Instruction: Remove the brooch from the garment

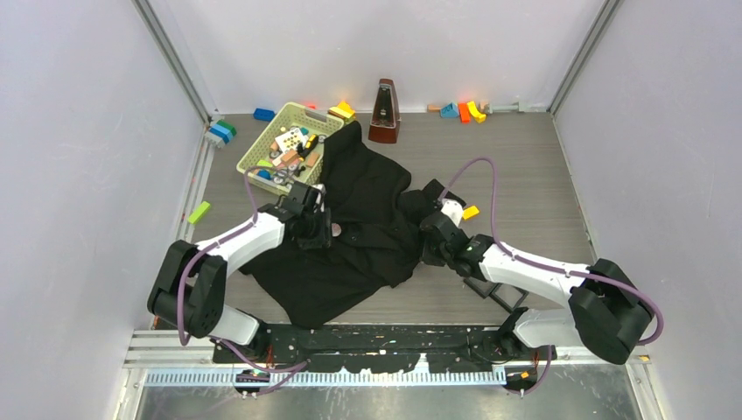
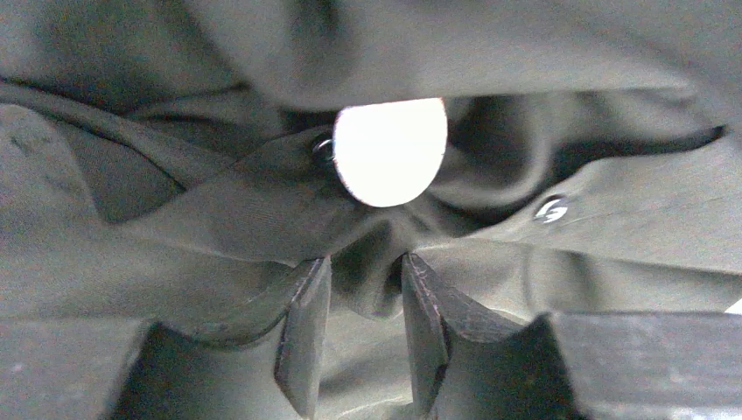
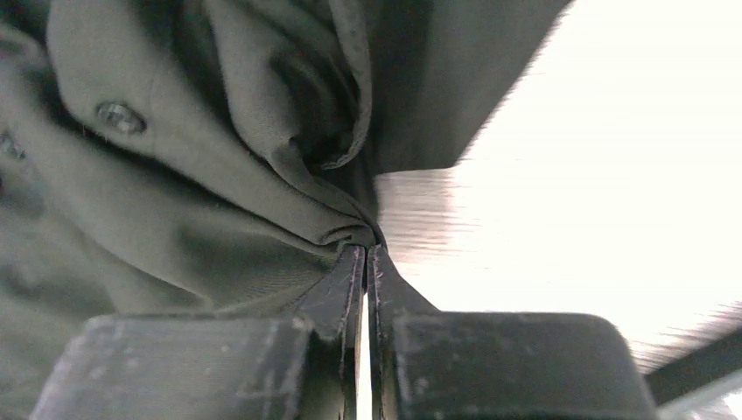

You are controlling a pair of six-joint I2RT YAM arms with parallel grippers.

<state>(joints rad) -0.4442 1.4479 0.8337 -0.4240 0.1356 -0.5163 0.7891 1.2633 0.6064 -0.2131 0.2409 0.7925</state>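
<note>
The brooch (image 2: 389,153) sits near the middle of the garment (image 1: 350,262). In the left wrist view it shows as a bright disc at 12 o'clock from the left gripper (image 2: 365,262), just beyond the fingertips, with a puckered fold of cloth in between. The jaws there stand apart and hold nothing. Cloth bulges toward the gap, but I judge it is not pinched.

To do this well, advance straight toward 12 o'clock and lift a little so the fingertips clear the pucker. Then close across the disc's edges rather than on the fabric beneath. Do not mistake the small shiny stud (image 2: 551,208) at 2 o'clock for it. How the brooch fastens is hidden, so pull gently at first.

The right gripper (image 3: 363,249) is clamped tight on a fold at the garment's edge, at about 3 o'clock from the brooch in the overhead view. Use it as your anchor — a light pull toward 3 o'clock should tension the cloth, so the brooch comes away instead of dragging the garment along.

In the overhead view your left arm reaches toward 2 o'clock from its base, wrist low over the cloth. The right arm stretches toward 10 o'clock, wrist low at the garment's edge.
</note>
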